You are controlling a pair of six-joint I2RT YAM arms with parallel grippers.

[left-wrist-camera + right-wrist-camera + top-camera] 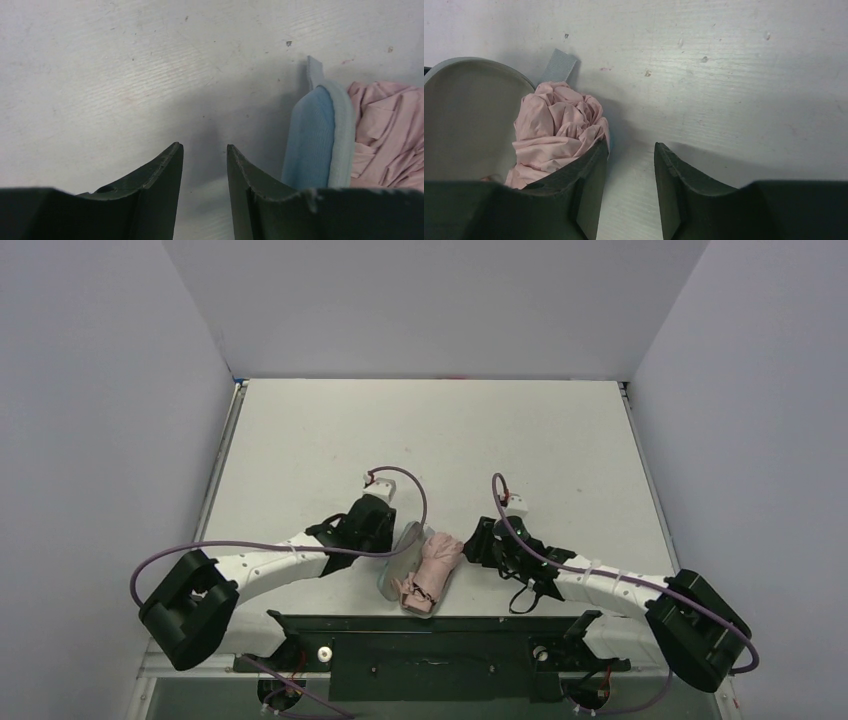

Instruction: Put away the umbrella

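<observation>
The folded pink umbrella (432,568) lies near the table's front edge, resting in the open light blue case (400,558), whose lid stands up on its left side. In the left wrist view the case lid (312,135) is at the right with the pink fabric (387,130) behind it. In the right wrist view the umbrella (556,131) lies against the case's grey inside (464,120). My left gripper (392,530) is open and empty just left of the case. My right gripper (478,543) is open and empty just right of the umbrella, its left finger (584,180) against the fabric.
The white table (430,440) is enclosed by grey walls on three sides. A black mounting frame (430,640) runs along the near edge between the arm bases. A grey pull tab (558,66) sticks out from the case's far end.
</observation>
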